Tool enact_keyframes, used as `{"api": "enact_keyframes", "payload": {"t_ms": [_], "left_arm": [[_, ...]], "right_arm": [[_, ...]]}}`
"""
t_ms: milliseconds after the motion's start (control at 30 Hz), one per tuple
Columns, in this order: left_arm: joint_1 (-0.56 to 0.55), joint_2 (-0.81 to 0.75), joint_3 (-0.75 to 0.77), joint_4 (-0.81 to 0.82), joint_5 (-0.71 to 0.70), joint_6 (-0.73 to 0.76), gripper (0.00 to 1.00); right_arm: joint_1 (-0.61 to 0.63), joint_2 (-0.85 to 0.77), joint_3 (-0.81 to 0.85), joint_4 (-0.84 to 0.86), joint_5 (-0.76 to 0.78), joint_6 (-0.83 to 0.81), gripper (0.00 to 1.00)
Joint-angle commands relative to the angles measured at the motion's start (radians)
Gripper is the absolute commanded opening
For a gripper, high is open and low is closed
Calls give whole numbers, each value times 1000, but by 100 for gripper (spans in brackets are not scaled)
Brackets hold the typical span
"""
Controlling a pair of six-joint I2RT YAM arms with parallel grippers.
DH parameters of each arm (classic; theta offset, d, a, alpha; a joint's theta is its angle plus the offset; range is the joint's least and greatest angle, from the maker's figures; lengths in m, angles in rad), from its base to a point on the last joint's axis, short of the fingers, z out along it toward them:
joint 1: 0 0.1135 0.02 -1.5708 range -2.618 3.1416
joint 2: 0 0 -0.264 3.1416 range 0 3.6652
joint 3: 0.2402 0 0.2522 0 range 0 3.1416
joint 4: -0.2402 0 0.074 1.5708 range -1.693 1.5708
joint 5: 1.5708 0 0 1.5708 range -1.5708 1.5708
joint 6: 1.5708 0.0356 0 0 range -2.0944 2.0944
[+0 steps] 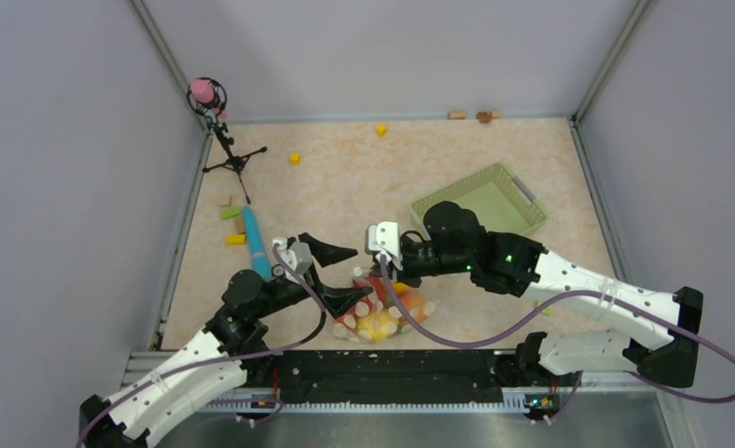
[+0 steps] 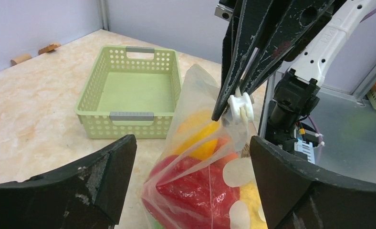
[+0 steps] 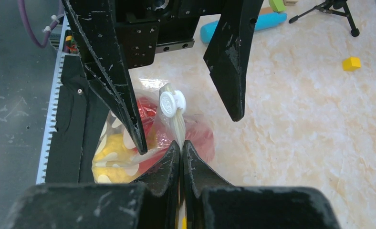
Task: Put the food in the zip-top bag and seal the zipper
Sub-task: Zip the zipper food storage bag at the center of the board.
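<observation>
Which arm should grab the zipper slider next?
Left, likely. The left hand is open with the white slider between its fingers; the right hand is shut on the zipper strip, anchoring the zip-top bag.

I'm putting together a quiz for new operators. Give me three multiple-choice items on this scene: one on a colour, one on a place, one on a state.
1. What colour is the basket? A blue; B red; C pale green.
2. Where does the zip-top bag lie? A in the basket; B at the table's near edge; C at the far right corner.
3. How is the left gripper? A open; B shut on the bag; C shut on the basket.
Key: C, its perforated walls are pale green; B, the top view shows it by the near edge; A, its fingers stand wide apart beside the bag.
</observation>
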Motion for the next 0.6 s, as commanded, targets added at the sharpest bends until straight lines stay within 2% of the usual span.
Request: {"api": "enact_keyframes", "payload": {"t_ms": [0, 133, 333, 567], "left_arm": [[-1, 23, 42, 111, -14, -10, 92], [-2, 21, 39, 118, -51, -16, 79], [-1, 0, 46, 92, -81, -12, 76], [-2, -1, 55, 67, -77, 7, 54]], "right_arm": [[-3, -2, 51, 58, 14, 16, 0], [-4, -8, 50, 54, 16, 15, 0], [-4, -5, 53, 53, 23, 18, 0], [-3, -11, 53, 46, 13, 16, 0]]}}
